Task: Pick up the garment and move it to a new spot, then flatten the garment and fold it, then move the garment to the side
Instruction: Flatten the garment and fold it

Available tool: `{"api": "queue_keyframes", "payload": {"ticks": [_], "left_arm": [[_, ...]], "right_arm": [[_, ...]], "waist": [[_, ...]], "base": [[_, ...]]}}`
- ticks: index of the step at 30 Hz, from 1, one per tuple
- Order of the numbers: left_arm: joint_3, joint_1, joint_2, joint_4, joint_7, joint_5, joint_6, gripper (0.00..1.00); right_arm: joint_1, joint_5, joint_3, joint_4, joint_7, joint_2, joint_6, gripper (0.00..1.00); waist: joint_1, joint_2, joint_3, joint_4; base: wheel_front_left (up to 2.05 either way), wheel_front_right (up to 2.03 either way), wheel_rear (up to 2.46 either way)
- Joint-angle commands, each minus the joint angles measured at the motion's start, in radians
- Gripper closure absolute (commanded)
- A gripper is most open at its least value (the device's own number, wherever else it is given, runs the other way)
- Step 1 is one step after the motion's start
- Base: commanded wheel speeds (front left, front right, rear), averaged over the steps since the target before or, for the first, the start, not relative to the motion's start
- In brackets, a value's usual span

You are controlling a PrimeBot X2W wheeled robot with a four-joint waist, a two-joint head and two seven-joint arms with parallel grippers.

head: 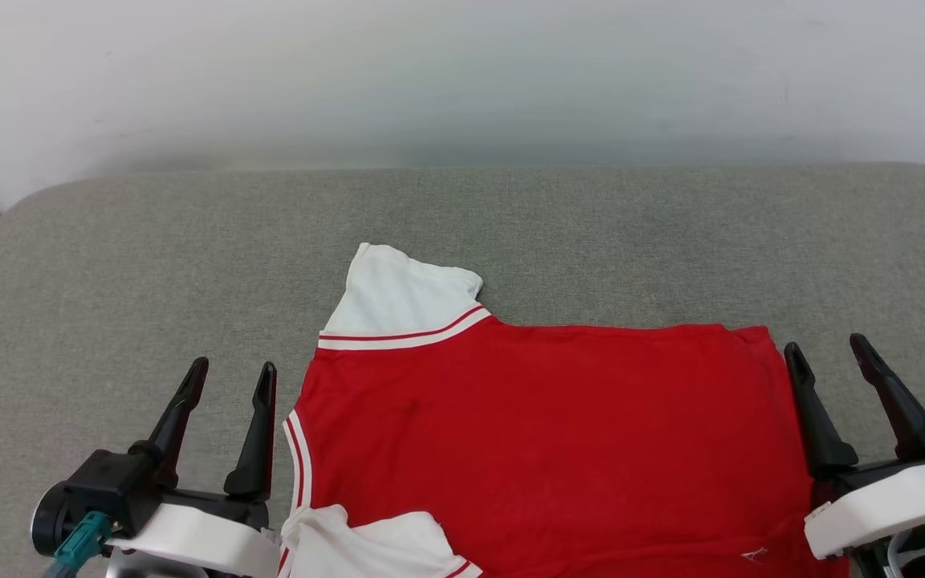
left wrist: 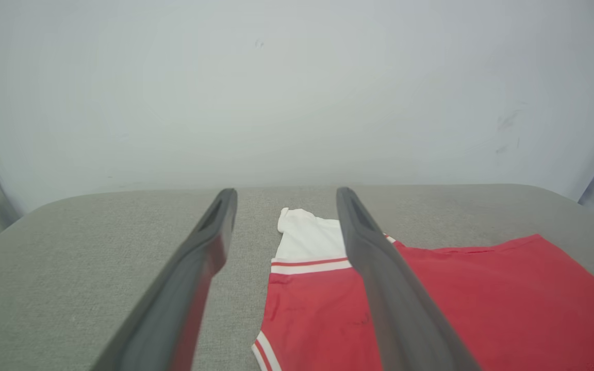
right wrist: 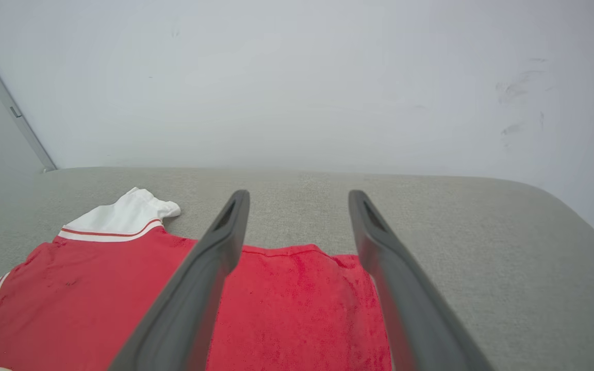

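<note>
Left gripper (head: 233,369) near left, two dark fingers (head: 257,433) spread apart, nothing between them, tips pointing far. Right gripper (head: 825,347) near right, same pose: fingers parted, nothing held, tips leaning slightly left.

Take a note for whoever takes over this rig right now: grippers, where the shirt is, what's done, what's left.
Left gripper: open, empty, beside the garment's collar end.
Right gripper: open, empty, at its hem end.
Garment: spread on the grey cushion, plain red side up, far sleeve laid out, near sleeve bunched.
Done: looks mostly flattened.
Left: smooth the near sleeve, fold, move it aside.
</note>
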Motion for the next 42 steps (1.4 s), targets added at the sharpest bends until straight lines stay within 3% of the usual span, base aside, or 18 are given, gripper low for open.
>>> {"api": "queue_keyframes", "payload": {"ticks": [1,9,13,16,20,28,35,42], "left_arm": [[0.012,0.015,-0.012,0.004,-0.007,0.009,-0.014,0.00],[0.112,-0.022,-0.096,0.025,-0.007,0.086,-0.113,0.00],[0.116,-0.074,-0.084,0.056,-0.005,0.095,-0.177,0.00],[0.110,-0.145,-0.044,0.084,0.047,0.087,-0.218,0.00],[0.111,-0.269,0.014,0.127,0.210,0.037,-0.251,0.00],[0.074,-0.543,0.183,0.226,0.653,-0.095,-0.295,0.00],[0.067,-0.724,0.282,0.287,1.037,-0.251,-0.293,0.00],[0.060,-0.828,0.339,0.339,1.240,-0.301,-0.273,0.00]], "right_arm": [[-0.014,-0.006,0.004,0.000,-0.023,0.008,0.000,0.00],[-0.063,-0.031,0.042,0.024,-0.113,0.041,0.000,0.00],[-0.087,-0.040,0.051,0.033,-0.125,0.050,0.000,0.00],[-0.107,-0.051,0.053,0.028,-0.123,0.055,0.000,0.00],[-0.130,-0.063,0.064,0.017,-0.127,0.058,0.000,0.00],[-0.175,-0.066,0.108,0.026,-0.141,0.079,0.000,0.00],[-0.208,-0.058,0.128,0.062,-0.168,0.097,0.000,0.00],[-0.226,-0.047,0.152,0.095,-0.201,0.111,0.000,0.00]], "waist": [[0.0000,0.0000,0.008,-0.007],[0.0000,0.0000,0.071,-0.051],[0.0000,0.0000,0.112,-0.085],[0.0000,0.0000,0.158,-0.113],[0.0000,0.0000,0.227,-0.149],[0.0000,0.0000,0.344,-0.224],[0.0000,0.0000,0.410,-0.280],[0.0000,0.0000,0.458,-0.327]], "base": [[0.00,0.00,0.00],[0.00,0.00,0.00],[0.00,0.00,0.00],[0.00,0.00,0.00],[0.00,0.00,0.00],[0.00,0.00,0.00],[0.00,0.00,0.00],[0.00,0.00,0.00]]}}
